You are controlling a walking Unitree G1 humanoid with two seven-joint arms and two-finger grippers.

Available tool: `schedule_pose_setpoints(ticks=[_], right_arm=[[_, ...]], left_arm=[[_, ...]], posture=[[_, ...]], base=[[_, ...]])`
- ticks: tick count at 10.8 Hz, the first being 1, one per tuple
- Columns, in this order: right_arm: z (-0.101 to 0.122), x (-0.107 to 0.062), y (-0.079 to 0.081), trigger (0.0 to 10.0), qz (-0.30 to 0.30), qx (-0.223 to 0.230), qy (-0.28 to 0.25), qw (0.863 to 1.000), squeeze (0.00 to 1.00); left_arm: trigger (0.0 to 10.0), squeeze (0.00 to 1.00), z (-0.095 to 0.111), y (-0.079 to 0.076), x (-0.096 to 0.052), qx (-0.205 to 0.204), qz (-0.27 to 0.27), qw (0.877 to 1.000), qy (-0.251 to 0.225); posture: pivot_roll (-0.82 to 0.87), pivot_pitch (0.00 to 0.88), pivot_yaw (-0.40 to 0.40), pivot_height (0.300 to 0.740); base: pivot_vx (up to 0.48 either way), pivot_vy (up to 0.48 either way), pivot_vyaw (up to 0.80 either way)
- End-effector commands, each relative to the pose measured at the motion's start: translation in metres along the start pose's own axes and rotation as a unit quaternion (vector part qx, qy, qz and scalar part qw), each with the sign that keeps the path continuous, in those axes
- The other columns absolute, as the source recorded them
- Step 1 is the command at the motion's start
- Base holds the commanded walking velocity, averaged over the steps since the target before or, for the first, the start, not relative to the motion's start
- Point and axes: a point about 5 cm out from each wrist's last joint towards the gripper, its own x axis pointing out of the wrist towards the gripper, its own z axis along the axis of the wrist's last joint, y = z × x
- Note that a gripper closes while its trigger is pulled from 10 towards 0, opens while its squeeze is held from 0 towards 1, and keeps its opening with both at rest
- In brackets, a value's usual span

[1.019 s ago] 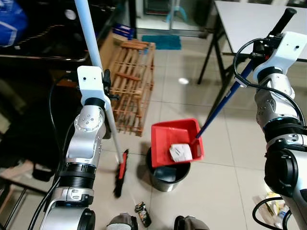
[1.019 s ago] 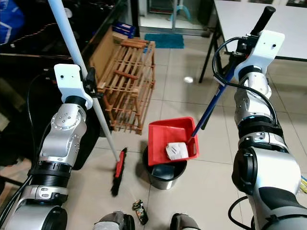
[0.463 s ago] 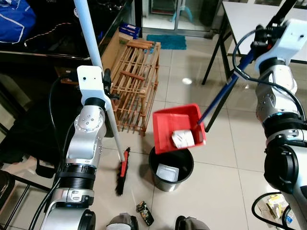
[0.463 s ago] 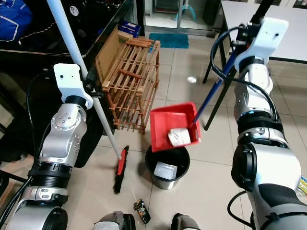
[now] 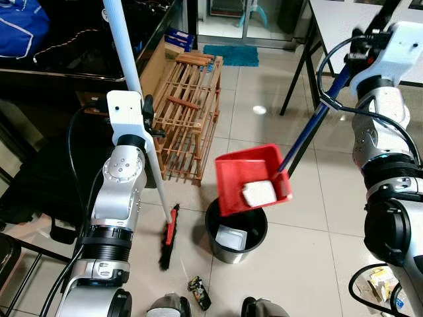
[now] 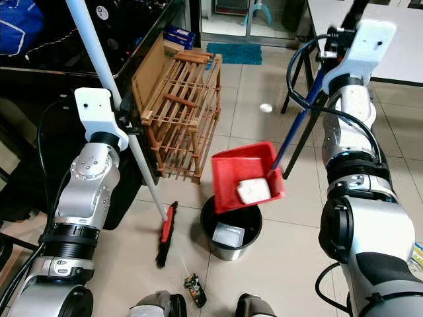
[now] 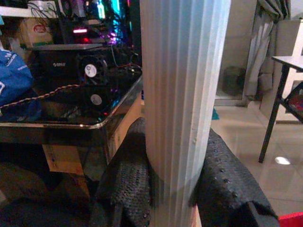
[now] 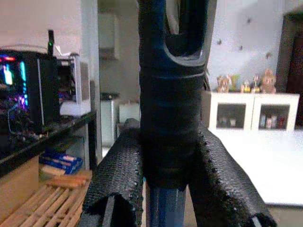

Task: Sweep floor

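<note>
At the left of the frame, a ribbed white broom pole (image 5: 135,99) is seen clenched in the left tool (image 7: 177,189), its red-and-black brush head (image 5: 169,236) resting on the pale tiled floor (image 5: 297,264) at lower centre. Right of centre, a red plastic dustpan (image 5: 251,178) carrying a crumpled white scrap (image 5: 259,193) is held tilted just above a round black bin (image 5: 235,231), in which another white piece already lies. The dustpan's blue handle (image 5: 310,129) is gripped by the right tool (image 8: 165,184) at the upper right.

The sweeping is judged largely done, with the tipping-out in hand. A small dark wrapper (image 5: 198,293) remains on the floor at the bottom edge, near the bin.

A wooden slatted rack (image 5: 188,119) stands just behind the brush, and a white table (image 5: 344,20) is seen behind the right arm, its dark legs close to the handle's path.
</note>
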Motion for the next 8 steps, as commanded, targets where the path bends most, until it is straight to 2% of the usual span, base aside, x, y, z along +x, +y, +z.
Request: schedule_pose_setpoints(ticks=[1,5,8], right_arm=[[0.031,0.010,0.001,10.0,0.010,-0.014,-0.074,0.997,0.00],[0.048,0.005,0.023,10.0,0.088,-0.046,-0.156,0.983,0.00],[0.052,0.000,0.040,10.0,0.150,-0.035,-0.172,0.973,0.00]], left_arm=[[10.0,0.00,0.012,-0.002,0.000,0.006,-0.008,0.999,-0.030],[10.0,0.00,0.014,-0.004,0.001,0.005,-0.013,0.999,-0.036],[10.0,0.00,0.014,-0.004,0.001,0.005,-0.012,0.999,-0.038]], posture=[[-0.02,0.091,0.021,0.740],[-0.02,0.086,0.017,0.740],[-0.02,0.082,0.016,0.740]], base=[[0.000,0.000,0.00],[0.000,0.000,0.00],[0.000,0.000,0.00]])
